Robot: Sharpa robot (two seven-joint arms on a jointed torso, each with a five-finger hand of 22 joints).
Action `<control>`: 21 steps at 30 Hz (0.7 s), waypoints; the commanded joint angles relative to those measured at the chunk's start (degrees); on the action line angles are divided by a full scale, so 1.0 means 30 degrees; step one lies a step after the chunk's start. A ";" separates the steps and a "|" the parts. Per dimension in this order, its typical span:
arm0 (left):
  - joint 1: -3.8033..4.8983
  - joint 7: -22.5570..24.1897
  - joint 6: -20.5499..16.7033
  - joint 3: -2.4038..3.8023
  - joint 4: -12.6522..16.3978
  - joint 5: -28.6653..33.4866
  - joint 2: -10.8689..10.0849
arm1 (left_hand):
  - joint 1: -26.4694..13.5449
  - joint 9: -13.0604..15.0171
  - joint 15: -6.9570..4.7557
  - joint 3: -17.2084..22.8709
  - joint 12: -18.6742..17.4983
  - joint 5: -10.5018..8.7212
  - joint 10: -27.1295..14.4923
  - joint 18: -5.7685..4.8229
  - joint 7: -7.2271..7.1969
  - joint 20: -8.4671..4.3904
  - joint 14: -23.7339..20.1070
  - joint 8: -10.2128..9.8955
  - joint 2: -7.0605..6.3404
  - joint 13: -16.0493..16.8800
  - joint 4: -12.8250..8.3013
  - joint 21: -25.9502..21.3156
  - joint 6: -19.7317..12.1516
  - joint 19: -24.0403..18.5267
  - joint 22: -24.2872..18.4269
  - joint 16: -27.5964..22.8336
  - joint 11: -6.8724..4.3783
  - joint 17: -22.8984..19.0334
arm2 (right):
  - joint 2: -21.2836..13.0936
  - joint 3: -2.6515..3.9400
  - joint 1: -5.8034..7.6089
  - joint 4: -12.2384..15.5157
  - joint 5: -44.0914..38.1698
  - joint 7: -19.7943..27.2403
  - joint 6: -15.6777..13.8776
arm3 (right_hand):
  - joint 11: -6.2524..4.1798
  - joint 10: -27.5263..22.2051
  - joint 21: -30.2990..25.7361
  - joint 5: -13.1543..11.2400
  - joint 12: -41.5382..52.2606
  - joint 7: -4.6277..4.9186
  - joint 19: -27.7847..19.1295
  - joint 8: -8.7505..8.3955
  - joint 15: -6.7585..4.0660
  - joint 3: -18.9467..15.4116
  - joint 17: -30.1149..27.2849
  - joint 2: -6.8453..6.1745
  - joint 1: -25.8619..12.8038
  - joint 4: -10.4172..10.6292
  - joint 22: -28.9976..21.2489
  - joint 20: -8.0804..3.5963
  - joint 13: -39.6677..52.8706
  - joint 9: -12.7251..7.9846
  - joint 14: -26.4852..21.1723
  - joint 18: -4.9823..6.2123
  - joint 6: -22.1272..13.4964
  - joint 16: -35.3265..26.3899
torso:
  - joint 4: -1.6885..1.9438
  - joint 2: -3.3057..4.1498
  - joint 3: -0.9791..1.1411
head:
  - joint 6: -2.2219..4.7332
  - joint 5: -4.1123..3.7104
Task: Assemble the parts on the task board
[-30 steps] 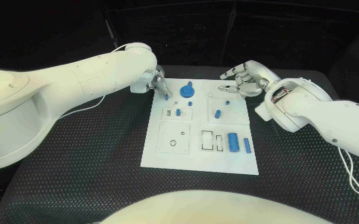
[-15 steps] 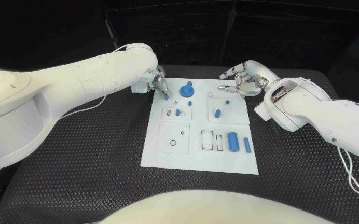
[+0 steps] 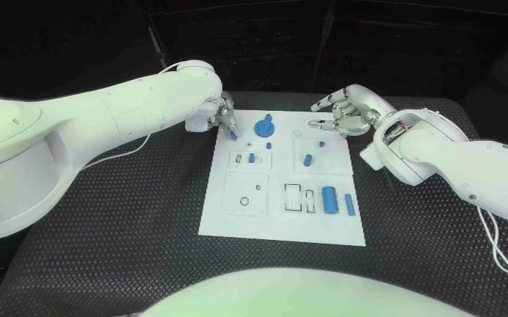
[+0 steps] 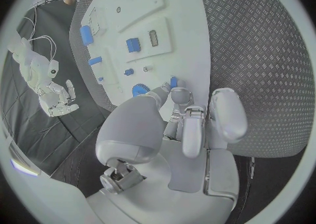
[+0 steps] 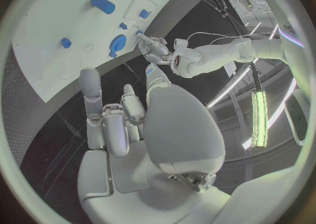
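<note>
Seemingly pinching a small blue part [image 3: 233, 135], left hand [image 3: 220, 117] at task board [image 3: 284, 223] corner, right hand [image 3: 344, 114] spread.

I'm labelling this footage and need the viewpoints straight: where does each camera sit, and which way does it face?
Head view: on the robot's head, looking down at the white board; both arms enter.
Left wrist view: behind the left hand, facing the board.
Right wrist view: behind the right hand, facing the board and the left hand.
All three share the board and the blue round part.
</note>
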 commanded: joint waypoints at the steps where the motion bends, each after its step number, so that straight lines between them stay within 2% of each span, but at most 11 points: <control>1: 0.0016 0.0059 -0.0669 0.0008 0.0351 0.0462 -0.0245 | -0.0753 0.0172 -0.0043 0.2811 -0.0038 0.0071 0.0174 -0.0138 -0.0127 -0.0062 0.2016 0.0375 -0.0284 -0.0062 -0.1826 0.0016 -0.0088 0.0012 0.0038 0.0059 -0.0095 0.5031 | 0.0006 0.0015 0.0030 0.0000 0.0027 0.0113 0.0130 | 0.0012 -0.0048 -0.0109 0.0090 0.0007 -0.0001 -0.0126 0.0115 -0.0125 -0.0084 0.1273 0.0134 -0.0153 0.0007 -0.0041 -0.0007 0.0017 -0.0026 0.1103 0.0145 -0.0107 -0.0139 | 0.0008 -0.0012 -0.0008 | -0.0011 -0.0024; 9: 0.0038 0.0043 -0.1873 0.0029 0.2712 0.1609 -0.1902 | -0.1504 0.0384 -0.0078 0.4078 0.0015 0.0080 0.0288 -0.0115 -0.0181 -0.0076 0.2016 0.0865 -0.0654 -0.0066 -0.1946 -0.0082 -0.0197 -0.0007 -0.0036 0.0059 -0.0107 0.5031 | -0.0036 0.0015 0.0030 -0.0094 0.0027 0.0099 0.0165 | 0.0012 -0.0057 -0.0116 0.0094 -0.0002 -0.0001 -0.0131 0.0116 -0.0125 -0.0087 0.1259 0.0136 -0.0156 0.0007 -0.0054 -0.0007 0.0004 -0.0025 0.1100 0.0147 -0.0107 -0.0145 | 0.0090 -0.0056 0.0019 | -0.0014 -0.0033; 12: 0.0056 0.0067 -0.2564 0.0033 0.3914 0.2143 -0.2678 | -0.1691 0.0452 -0.0096 0.4428 0.0080 0.0077 0.0370 -0.0112 -0.0203 -0.0090 0.2014 0.1028 -0.0753 0.0004 -0.1993 -0.0095 -0.0218 -0.0002 -0.0034 0.0055 -0.0128 0.5025 | -0.0028 0.0014 0.0029 -0.0159 0.0027 0.0101 0.0178 | 0.0012 -0.0057 -0.0116 0.0094 -0.0002 -0.0001 -0.0131 0.0116 -0.0125 -0.0087 0.1259 0.0136 -0.0156 0.0007 -0.0054 -0.0007 0.0004 -0.0025 0.1100 0.0147 -0.0107 -0.0145 | 0.0160 -0.0090 0.0030 | -0.0043 -0.0039; 17: 0.0059 0.0136 -0.3789 0.0025 0.5873 0.2593 -0.3841 | -0.1872 0.0523 -0.0118 0.4764 0.0147 0.0076 0.0459 -0.0116 -0.0230 -0.0109 0.2012 0.1204 -0.0877 0.0067 -0.2046 -0.0083 -0.0236 0.0017 0.0000 0.0051 -0.0154 0.5018 | 0.0001 0.0013 0.0028 -0.0273 0.0054 0.0108 0.0202 | 0.0012 -0.0057 -0.0116 0.0094 -0.0002 -0.0001 -0.0131 0.0116 -0.0125 -0.0087 0.1259 0.0136 -0.0156 0.0007 -0.0054 -0.0007 0.0004 -0.0025 0.1100 0.0147 -0.0107 -0.0145 | 0.0210 -0.0112 0.0032 | -0.0062 -0.0025; 21: 0.0034 0.0209 -0.4862 0.0010 0.7348 0.2632 -0.4624 | -0.1979 0.0575 -0.0143 0.5011 0.0243 0.0077 0.0575 -0.0126 -0.0260 -0.0129 0.2011 0.1340 -0.0983 0.0180 -0.2100 -0.0044 -0.0241 0.0047 0.0065 0.0049 -0.0183 0.5015 | 0.0009 0.0012 0.0028 -0.0339 0.0079 0.0109 0.0214 | 0.0012 -0.0057 -0.0116 0.0094 -0.0002 -0.0001 -0.0131 0.0116 -0.0125 -0.0087 0.1259 0.0136 -0.0156 0.0007 -0.0054 -0.0007 0.0004 -0.0025 0.1100 0.0147 -0.0107 -0.0145 | 0.0187 -0.0121 0.0052 | -0.0081 0.0061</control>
